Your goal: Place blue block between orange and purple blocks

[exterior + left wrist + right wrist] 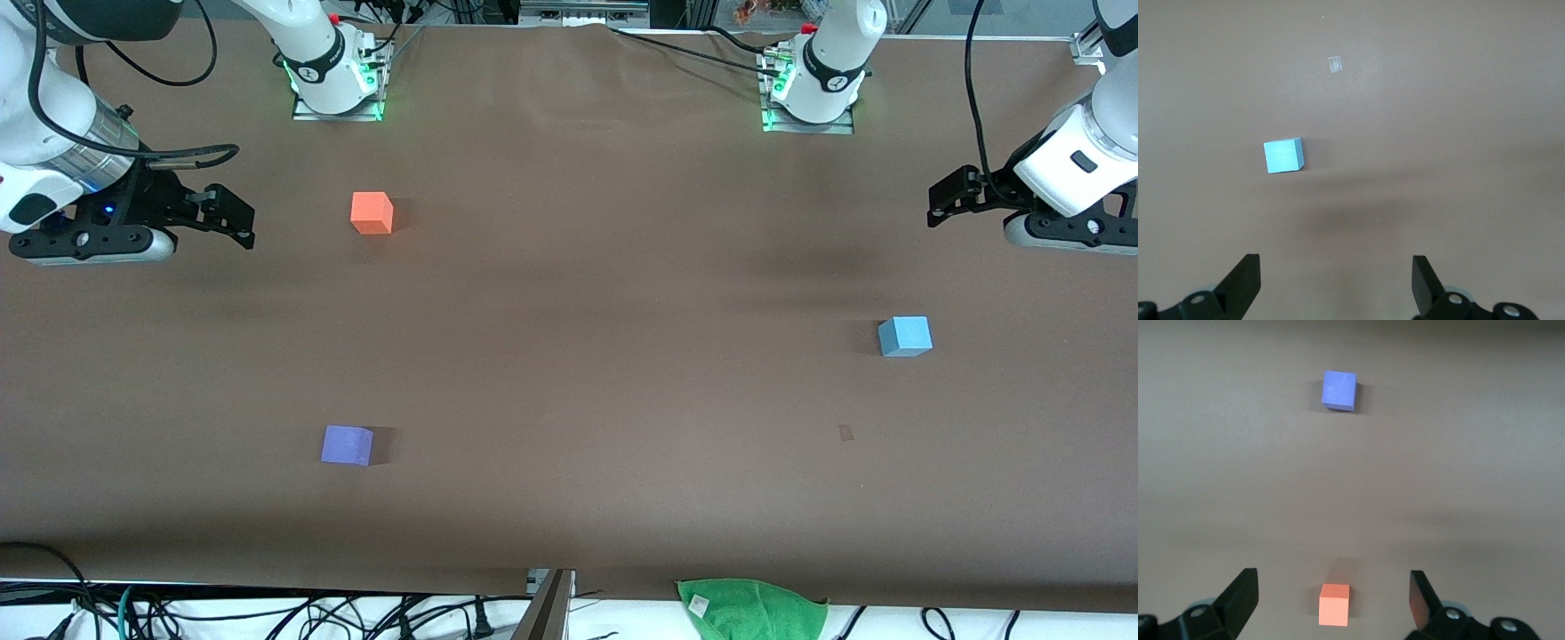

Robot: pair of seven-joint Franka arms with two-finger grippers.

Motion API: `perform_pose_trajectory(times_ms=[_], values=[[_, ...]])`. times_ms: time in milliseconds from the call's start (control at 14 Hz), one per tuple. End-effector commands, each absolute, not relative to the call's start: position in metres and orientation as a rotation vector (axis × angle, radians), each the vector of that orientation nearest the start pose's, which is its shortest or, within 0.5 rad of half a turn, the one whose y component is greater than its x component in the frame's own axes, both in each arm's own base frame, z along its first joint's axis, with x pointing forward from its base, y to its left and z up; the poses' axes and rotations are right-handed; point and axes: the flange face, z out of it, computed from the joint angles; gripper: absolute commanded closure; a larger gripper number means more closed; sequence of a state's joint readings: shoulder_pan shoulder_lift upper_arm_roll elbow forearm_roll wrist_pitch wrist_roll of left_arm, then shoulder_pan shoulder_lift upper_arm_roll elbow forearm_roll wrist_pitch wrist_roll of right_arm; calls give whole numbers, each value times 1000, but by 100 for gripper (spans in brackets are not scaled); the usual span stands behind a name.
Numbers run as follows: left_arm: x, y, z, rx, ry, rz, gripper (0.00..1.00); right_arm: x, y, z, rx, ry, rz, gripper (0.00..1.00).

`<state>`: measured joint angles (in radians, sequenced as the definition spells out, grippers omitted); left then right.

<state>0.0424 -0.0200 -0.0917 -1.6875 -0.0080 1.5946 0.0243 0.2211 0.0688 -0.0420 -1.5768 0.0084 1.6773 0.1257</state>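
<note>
The light blue block (905,336) sits on the brown table toward the left arm's end. It also shows in the left wrist view (1283,155). The orange block (372,213) and the purple block (347,444) sit toward the right arm's end, well apart, the purple one nearer the front camera. My left gripper (951,197) is open and empty, raised high over the table near the blue block. My right gripper (229,216) is open and empty, raised beside the orange block. The right wrist view shows the orange block (1334,605) between its fingers (1241,593) and the purple block (1339,390) farther off.
A green cloth (751,609) lies at the table's edge nearest the front camera. A small scrap (845,432) lies on the table near the blue block, also in the left wrist view (1335,64). The arm bases (336,67) (813,80) stand at the back edge.
</note>
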Motion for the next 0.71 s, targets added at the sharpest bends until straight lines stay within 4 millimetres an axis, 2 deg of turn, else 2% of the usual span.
perform_pose_trajectory(times_ms=[0,643], values=[[543,-25,584,-3126,142,123,0,574,104,596,-3116,-74,-45,0],[543,-24,578,-3124,120,163,0,574,104,596,-3116,-74,-45,0]])
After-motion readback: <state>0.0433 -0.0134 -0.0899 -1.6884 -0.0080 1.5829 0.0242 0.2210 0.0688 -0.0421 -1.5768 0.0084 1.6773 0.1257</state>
